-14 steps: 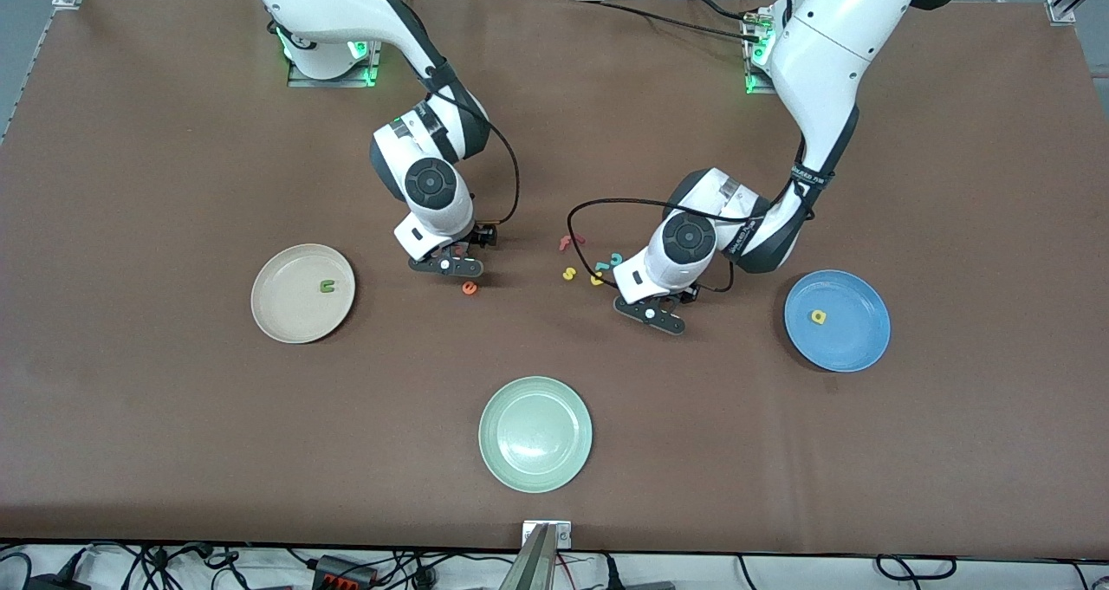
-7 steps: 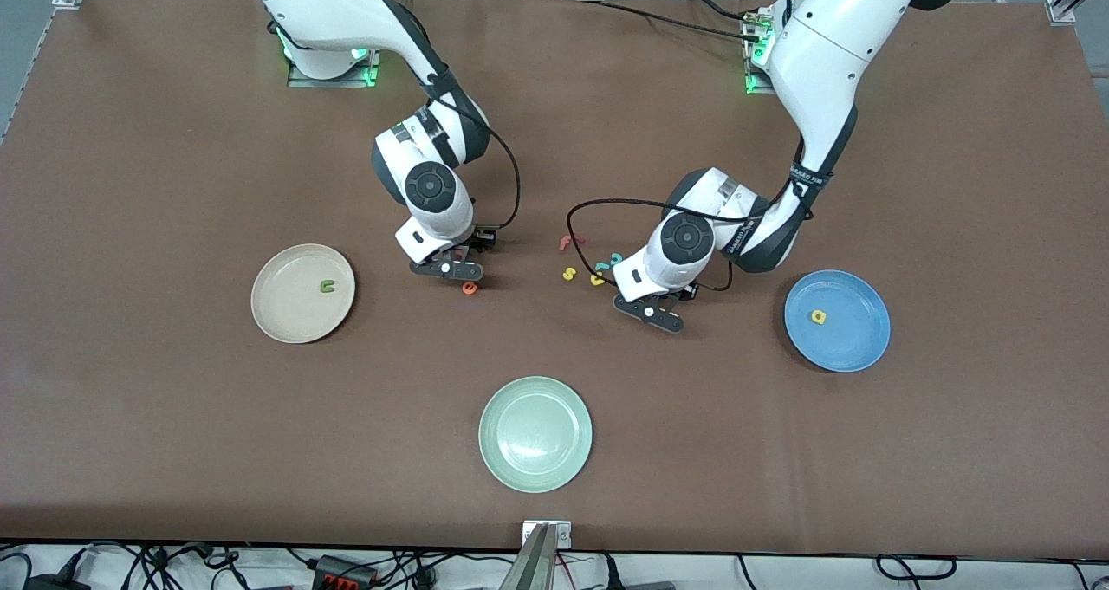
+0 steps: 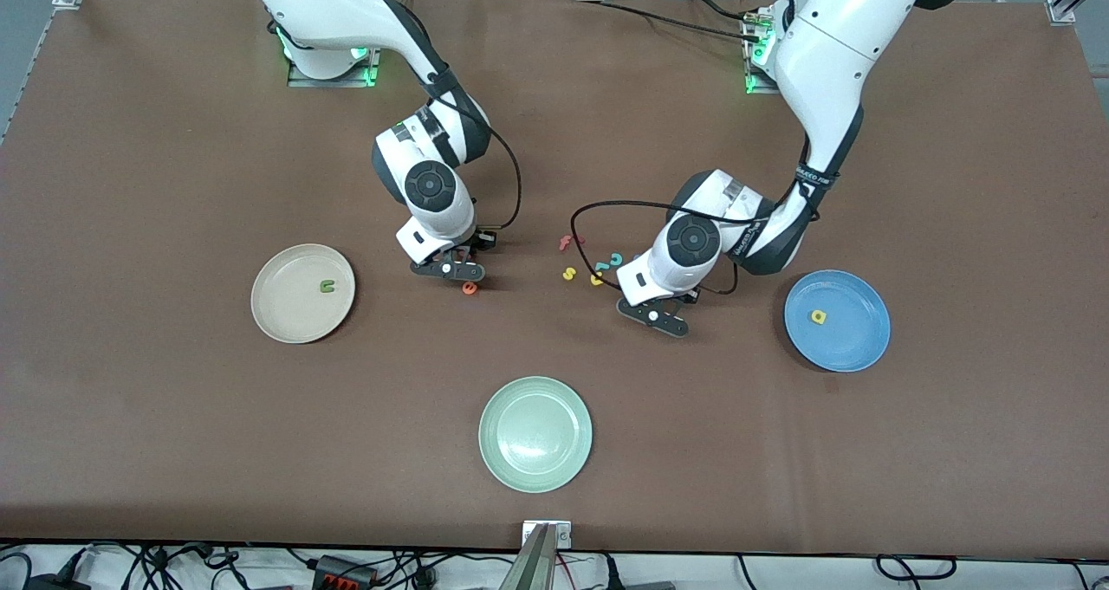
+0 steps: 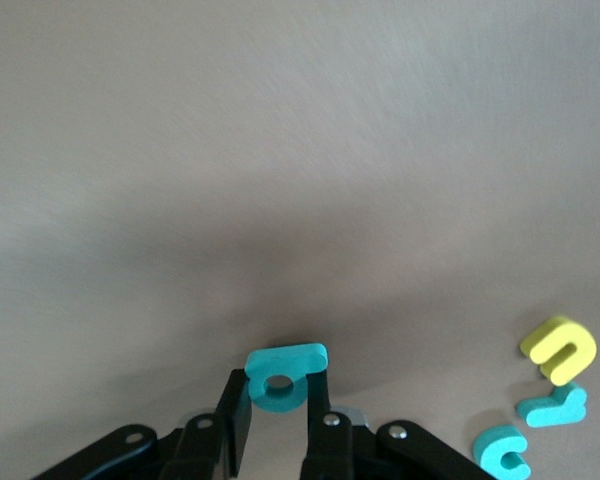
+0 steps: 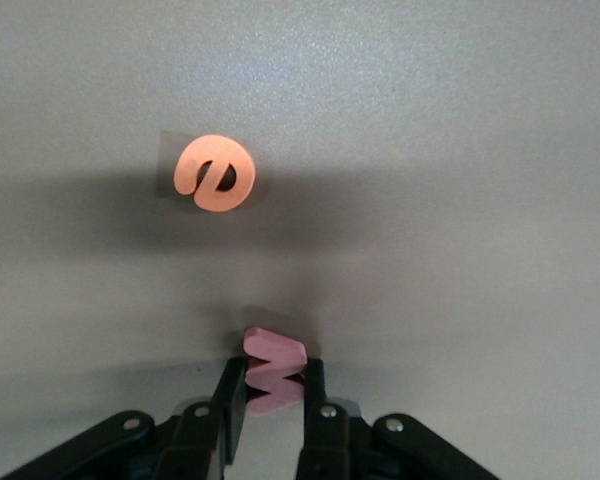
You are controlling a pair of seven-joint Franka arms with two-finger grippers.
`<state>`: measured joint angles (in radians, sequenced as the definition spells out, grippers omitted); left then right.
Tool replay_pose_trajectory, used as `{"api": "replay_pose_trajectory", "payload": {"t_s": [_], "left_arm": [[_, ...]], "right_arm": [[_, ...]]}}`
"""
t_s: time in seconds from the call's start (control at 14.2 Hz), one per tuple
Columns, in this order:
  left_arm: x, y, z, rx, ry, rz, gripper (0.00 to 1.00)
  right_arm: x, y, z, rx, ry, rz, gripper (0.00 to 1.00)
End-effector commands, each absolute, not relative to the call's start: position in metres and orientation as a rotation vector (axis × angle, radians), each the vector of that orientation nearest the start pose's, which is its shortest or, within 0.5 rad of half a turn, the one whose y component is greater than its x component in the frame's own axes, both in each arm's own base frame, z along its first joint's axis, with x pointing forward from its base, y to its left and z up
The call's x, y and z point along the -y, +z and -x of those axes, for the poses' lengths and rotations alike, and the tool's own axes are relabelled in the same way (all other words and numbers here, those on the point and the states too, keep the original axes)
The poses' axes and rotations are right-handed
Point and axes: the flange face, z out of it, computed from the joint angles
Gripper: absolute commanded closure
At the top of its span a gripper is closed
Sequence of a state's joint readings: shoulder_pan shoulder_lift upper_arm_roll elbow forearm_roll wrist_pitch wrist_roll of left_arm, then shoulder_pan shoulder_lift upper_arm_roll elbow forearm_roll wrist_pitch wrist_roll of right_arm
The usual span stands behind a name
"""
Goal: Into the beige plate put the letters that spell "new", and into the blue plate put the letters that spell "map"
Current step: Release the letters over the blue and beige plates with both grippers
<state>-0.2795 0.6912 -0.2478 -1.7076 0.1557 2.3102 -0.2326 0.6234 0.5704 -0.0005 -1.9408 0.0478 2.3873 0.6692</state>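
On the desk, mid-span, both arms are down low. Right gripper is clamped on the pink w, held on edge between the fingers just above the desk surface. Orange e lies flat on the desk near it, not touching; in the front view the e pokes out just beside the right gripper, on the side nearer the camera.

Left gripper is clamped on the teal p, also held on edge just over the desk. Nearby loose letters: yellow u, a teal c and one more teal piece, all apart from the gripper.

Beige plate sits toward the right arm's end with the green n in it. Blue plate sits toward the left arm's end with the yellow a in it. Pale green plate is nearest the camera, between the two. Red f and yellow s lie between the grippers. Blue m: can't spot it.
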Motion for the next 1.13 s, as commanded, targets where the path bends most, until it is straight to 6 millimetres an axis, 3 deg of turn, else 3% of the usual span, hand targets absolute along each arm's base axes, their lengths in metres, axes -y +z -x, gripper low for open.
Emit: {"api": "replay_pose_trajectory", "payload": {"t_s": [0.0, 0.14, 0.21, 0.35, 0.49, 0.56, 0.63, 0.85, 0.92, 1.06], "left_arm": [[0.272, 0.256, -0.608, -0.477, 0.088, 3.093, 0.84], [0.233, 0.278, -0.62, -0.394, 0.19, 3.062, 0.84], [0.22, 0.281, -0.622, -0.396, 0.238, 3.03, 0.83], [0.165, 0.285, -0.634, -0.367, 0.282, 2.964, 0.83], [0.111, 0.272, -0.638, -0.387, 0.366, 2.967, 0.83], [0.074, 0.255, -0.636, -0.385, 0.434, 2.975, 0.83], [0.05, 0.241, -0.634, -0.402, 0.469, 2.984, 0.83], [0.035, 0.222, -0.621, -0.441, 0.531, 2.974, 0.8], [0.027, 0.214, -0.617, -0.428, 0.543, 2.978, 0.66], [0.024, 0.215, -0.618, -0.418, 0.53, 2.987, 0.0]], "right_arm": [[-0.354, 0.192, -0.507, -0.138, 0.15, 3.165, 0.76], [-0.346, 0.214, -0.519, -0.164, 0.1, 3.155, 0.76], [-0.325, 0.225, -0.534, -0.202, 0.074, 3.165, 0.76], [-0.288, 0.233, -0.553, -0.235, 0.063, 3.193, 0.76], [-0.236, 0.239, -0.575, -0.14, 0.062, 3.242, 0.76], [-0.206, 0.239, -0.582, -0.084, 0.115, 3.274, 0.76], [-0.181, 0.242, -0.586, -0.042, 0.174, 3.294, 0.76], [-0.126, 0.253, -0.588, 0.033, 0.341, 3.301, 0.76], [-0.108, 0.252, -0.59, 0.025, 0.362, 3.294, 0.76], [-0.064, 0.24, -0.597, -0.008, 0.39, 3.286, 0.75]]}}
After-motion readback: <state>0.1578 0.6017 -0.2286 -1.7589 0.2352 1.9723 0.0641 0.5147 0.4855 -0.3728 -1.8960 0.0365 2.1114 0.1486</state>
